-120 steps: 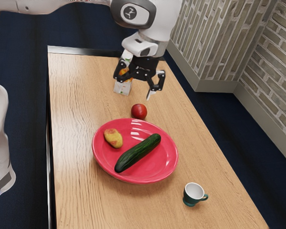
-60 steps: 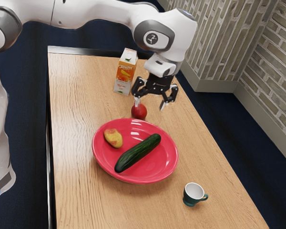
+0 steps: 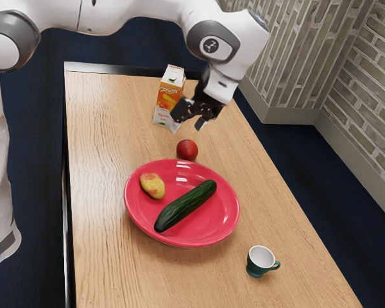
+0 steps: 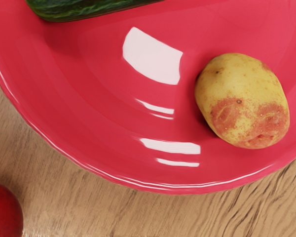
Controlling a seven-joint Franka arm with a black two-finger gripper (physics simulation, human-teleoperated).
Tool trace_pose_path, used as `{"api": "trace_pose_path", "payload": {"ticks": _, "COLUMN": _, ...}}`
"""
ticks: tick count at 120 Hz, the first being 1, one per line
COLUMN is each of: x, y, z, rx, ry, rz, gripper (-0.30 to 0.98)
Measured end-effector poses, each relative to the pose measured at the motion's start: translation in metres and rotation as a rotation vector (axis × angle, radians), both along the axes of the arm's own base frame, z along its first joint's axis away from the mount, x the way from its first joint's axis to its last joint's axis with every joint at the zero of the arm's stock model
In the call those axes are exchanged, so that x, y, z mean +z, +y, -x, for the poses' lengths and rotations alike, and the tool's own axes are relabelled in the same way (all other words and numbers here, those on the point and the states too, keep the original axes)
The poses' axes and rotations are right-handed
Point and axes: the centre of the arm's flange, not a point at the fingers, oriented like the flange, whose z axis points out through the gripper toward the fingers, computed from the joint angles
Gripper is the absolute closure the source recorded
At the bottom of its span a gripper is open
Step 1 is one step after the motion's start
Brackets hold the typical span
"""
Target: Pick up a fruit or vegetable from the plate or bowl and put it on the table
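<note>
Hovering above the pale wooden table (image 3: pixel 102 160), the black two-finger gripper (image 3: pixel 187 126) is standing open, its fingers parted and holding nothing between them. It is tilting rather than pointing straight down, and the white-and-grey arm (image 3: pixel 125 13) is reaching in from the exterior view's upper left. In the exterior view the gripper is overlapping the lower part of an orange-and-white drink carton (image 3: pixel 171 93), which is standing upright on the table.

The round, glossy, deep red plate (image 3: pixel 212 226) is carrying both pieces of produce. A yellow potato with reddish patches (image 3: pixel 153 185) is lying toward the rim on the exterior view's left. A long dark green cucumber (image 3: pixel 186 205) is lying slantwise across the plate, apart from the potato. In the wrist view the plate's surface is catching bright white reflections between the two, and the potato is resting inside the rim, its reddish patches facing up.

A round red fruit (image 3: pixel 187 150) is sitting on the table just beside the plate, between plate and carton. A small dark green cup with a white inside (image 3: pixel 261 258) is standing upright near the plate, its handle pointing to the exterior view's right.
</note>
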Motion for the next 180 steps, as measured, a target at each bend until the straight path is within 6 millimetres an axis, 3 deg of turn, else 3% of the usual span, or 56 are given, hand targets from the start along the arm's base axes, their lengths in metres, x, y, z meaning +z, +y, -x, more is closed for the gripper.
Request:
{"api": "trace_pose_path", "payload": {"ticks": 22, "x": -0.019, "y": -0.006, "z": 0.002, "rx": 0.117, "ry": 0.057, "rz": -0.045, "gripper": 0.0}}
{"api": "trace_pose_path", "payload": {"ticks": 39, "x": -0.023, "y": -0.003, "z": 0.035, "rx": 0.212, "ry": 0.053, "rz": -0.087, "gripper": 0.0}}
{"api": "trace_pose_path", "payload": {"ticks": 54, "x": -0.028, "y": 0.012, "z": 0.038, "rx": 0.319, "ry": 0.046, "rz": -0.116, "gripper": 0.0}}
{"api": "trace_pose_path", "payload": {"ticks": 70, "x": 0.002, "y": 0.011, "z": 0.041, "rx": 0.373, "ry": -0.043, "rz": -0.158, "gripper": 0.0}}
{"api": "trace_pose_path", "payload": {"ticks": 80, "x": 0.035, "y": 0.0, "z": 0.067, "rx": 0.378, "ry": -0.125, "rz": -0.171, "gripper": 0.0}}
{"api": "trace_pose_path", "payload": {"ticks": 91, "x": 0.037, "y": -0.03, "z": 0.093, "rx": 0.322, "ry": -0.162, "rz": -0.185, "gripper": 0.0}}
{"api": "trace_pose_path", "payload": {"ticks": 98, "x": 0.038, "y": -0.027, "z": 0.116, "rx": 0.309, "ry": -0.197, "rz": -0.156, "gripper": 0.0}}
{"api": "trace_pose_path", "payload": {"ticks": 114, "x": 0.026, "y": -0.023, "z": 0.12, "rx": 0.303, "ry": -0.197, "rz": -0.128, "gripper": 0.0}}
{"api": "trace_pose_path", "payload": {"ticks": 126, "x": 0.012, "y": -0.041, "z": 0.123, "rx": 0.266, "ry": -0.178, "rz": -0.12, "gripper": 0.0}}
{"api": "trace_pose_path", "payload": {"ticks": 134, "x": 0.002, "y": -0.064, "z": 0.124, "rx": 0.228, "ry": -0.162, "rz": -0.108, "gripper": 0.0}}
{"api": "trace_pose_path", "payload": {"ticks": 147, "x": -0.03, "y": -0.093, "z": 0.112, "rx": 0.197, "ry": -0.109, "rz": -0.112, "gripper": 0.0}}
{"api": "trace_pose_path", "payload": {"ticks": 161, "x": -0.055, "y": -0.109, "z": 0.101, "rx": 0.187, "ry": -0.079, "rz": -0.122, "gripper": 0.0}}
{"api": "trace_pose_path", "payload": {"ticks": 180, "x": -0.072, "y": -0.115, "z": 0.091, "rx": 0.193, "ry": -0.073, "rz": -0.131, "gripper": 0.0}}
